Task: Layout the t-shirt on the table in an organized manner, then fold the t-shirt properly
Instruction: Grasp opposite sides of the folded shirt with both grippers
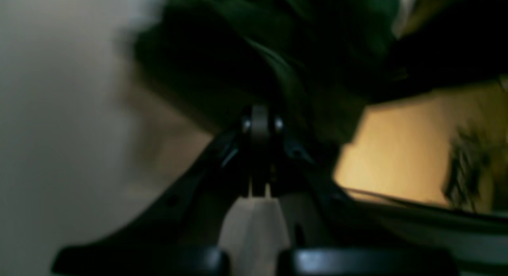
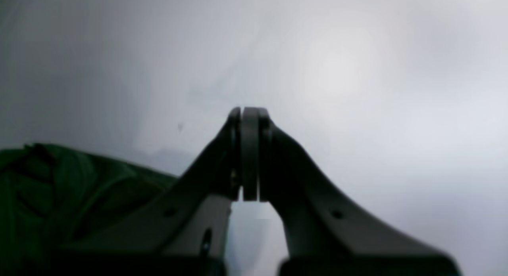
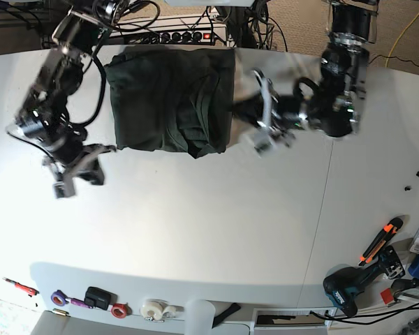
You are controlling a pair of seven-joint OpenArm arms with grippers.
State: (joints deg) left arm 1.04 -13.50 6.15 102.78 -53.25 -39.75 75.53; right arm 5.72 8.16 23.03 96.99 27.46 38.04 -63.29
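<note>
The left black claw (image 1: 260,121), pressed together clear of the dark green knit t-shirt (image 3: 171,98), holds no cloth; the right claw (image 2: 249,121) is pressed together, empty.

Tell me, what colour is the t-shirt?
Dark forest green, plain, no print; the t-shirt shows best in the base view.

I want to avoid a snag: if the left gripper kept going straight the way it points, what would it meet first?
Most likely the t-shirt: the shut left gripper points straight into its green folds.
</note>
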